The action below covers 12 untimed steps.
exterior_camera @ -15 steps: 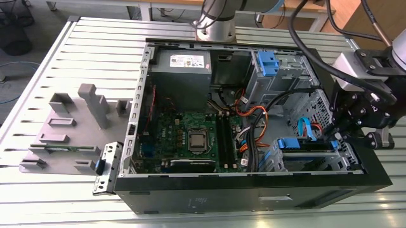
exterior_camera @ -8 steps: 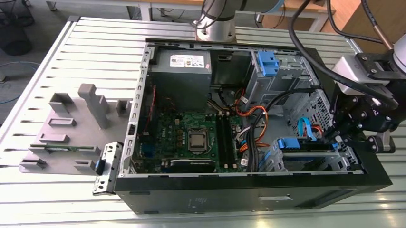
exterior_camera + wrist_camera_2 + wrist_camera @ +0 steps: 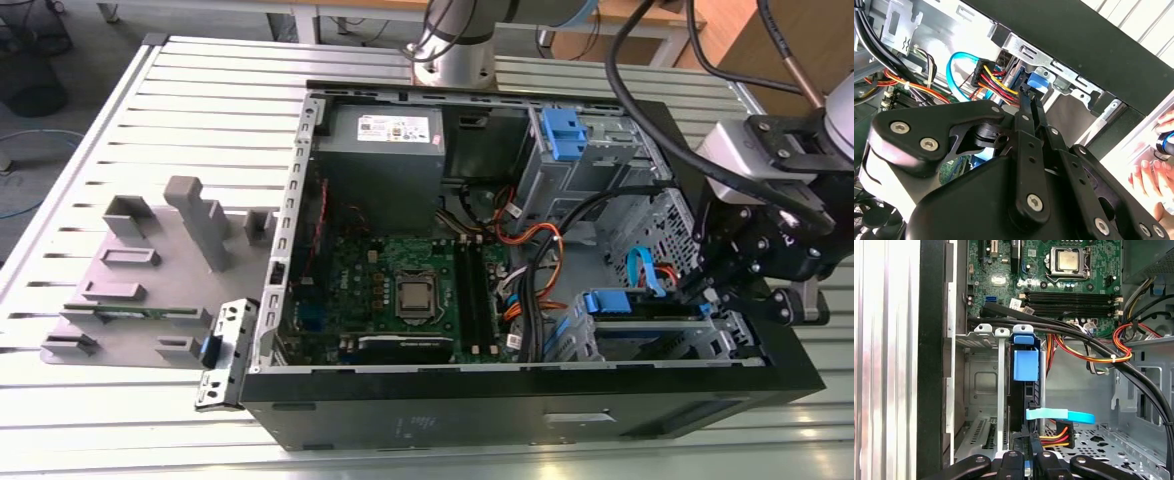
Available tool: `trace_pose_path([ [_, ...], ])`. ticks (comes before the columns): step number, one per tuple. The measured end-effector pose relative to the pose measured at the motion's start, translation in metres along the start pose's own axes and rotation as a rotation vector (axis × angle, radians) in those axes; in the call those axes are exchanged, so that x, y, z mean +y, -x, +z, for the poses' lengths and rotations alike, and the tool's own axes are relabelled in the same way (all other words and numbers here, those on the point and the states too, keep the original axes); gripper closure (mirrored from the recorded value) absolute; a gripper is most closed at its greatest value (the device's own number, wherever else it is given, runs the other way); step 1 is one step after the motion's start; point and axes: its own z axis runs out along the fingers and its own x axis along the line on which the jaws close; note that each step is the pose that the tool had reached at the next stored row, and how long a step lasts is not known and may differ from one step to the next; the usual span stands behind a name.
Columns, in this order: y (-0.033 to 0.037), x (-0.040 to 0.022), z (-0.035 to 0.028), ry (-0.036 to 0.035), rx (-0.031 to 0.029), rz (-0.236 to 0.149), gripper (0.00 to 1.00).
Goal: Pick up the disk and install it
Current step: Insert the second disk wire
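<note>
Gripper (image 3: 1026,460) fingers clenched on disk (image 3: 1026,390), which sits edge-up in drive bay of open computer case (image 3: 534,410), near its front wall. Light-blue cable (image 3: 1061,415) and red-yellow wires (image 3: 1056,437) just beside disk. Motherboard (image 3: 400,290) farther inside case. Person's hand (image 3: 1154,175) outside case.

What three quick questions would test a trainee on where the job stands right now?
1. The hand is nearest to: A the CPU socket, B the disk, C the power supply?
2. True or false: the disk lies flat.
3. Fill in: the flat cable crossing beside the disk is light ____.
Key: 1 B; 2 false, it stands on edge inside the computer case; 3 blue.
</note>
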Motion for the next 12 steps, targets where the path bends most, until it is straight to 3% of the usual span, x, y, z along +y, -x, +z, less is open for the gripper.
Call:
trace_pose_path([
  [6, 0.0, 0.0, 0.0003, 0.0, -0.0005, 0.0, 0.82],
  [9, 0.0, 0.0, 0.0002, 0.0, -0.0004, 0.0, 0.7],
  [12, 0.0, 0.0, 0.0002, 0.0, -0.0002, 0.0, 0.7],
])
